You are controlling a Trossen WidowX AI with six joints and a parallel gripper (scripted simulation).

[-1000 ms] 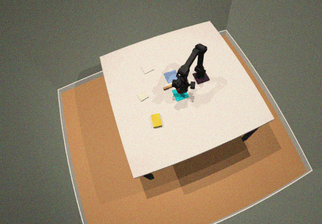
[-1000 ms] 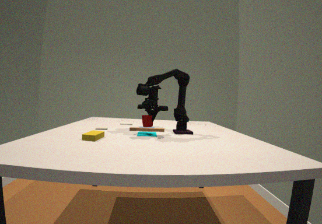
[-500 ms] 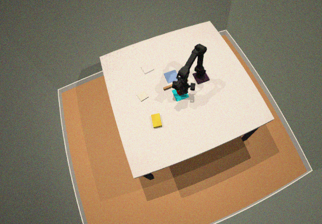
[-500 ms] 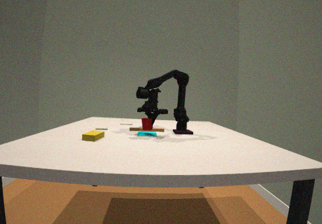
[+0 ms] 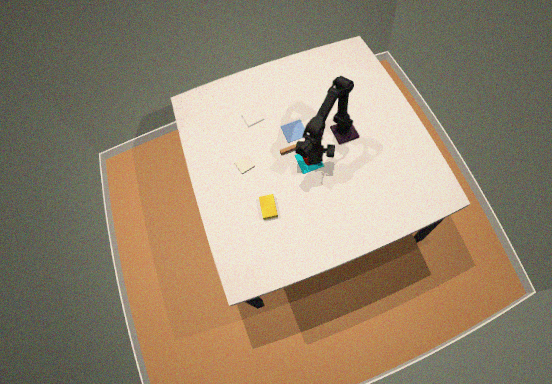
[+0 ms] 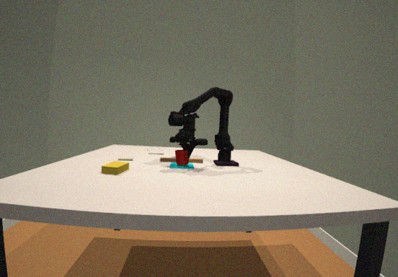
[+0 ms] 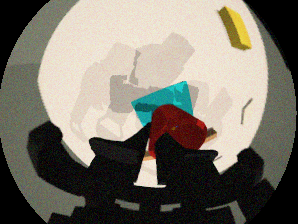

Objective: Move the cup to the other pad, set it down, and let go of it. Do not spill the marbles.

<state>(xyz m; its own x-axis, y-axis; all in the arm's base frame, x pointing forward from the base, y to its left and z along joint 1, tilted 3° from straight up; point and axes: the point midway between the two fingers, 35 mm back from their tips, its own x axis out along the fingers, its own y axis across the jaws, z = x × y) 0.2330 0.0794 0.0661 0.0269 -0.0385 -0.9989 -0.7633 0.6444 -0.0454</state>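
Yellow block: nearest on the counter, at 9 o'clock of the cup.
Cup: red, upright, on the teal pad.
End effector: clamped narrow on the cup's rim from above.
Wooden stick: just behind the cup.
Blue pad: beyond, at 11 o'clock of the teal pad in the top view.

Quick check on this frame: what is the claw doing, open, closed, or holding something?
Claw: closed on the red cup, which is at the teal pad; contact between cup and pad cannot be told.
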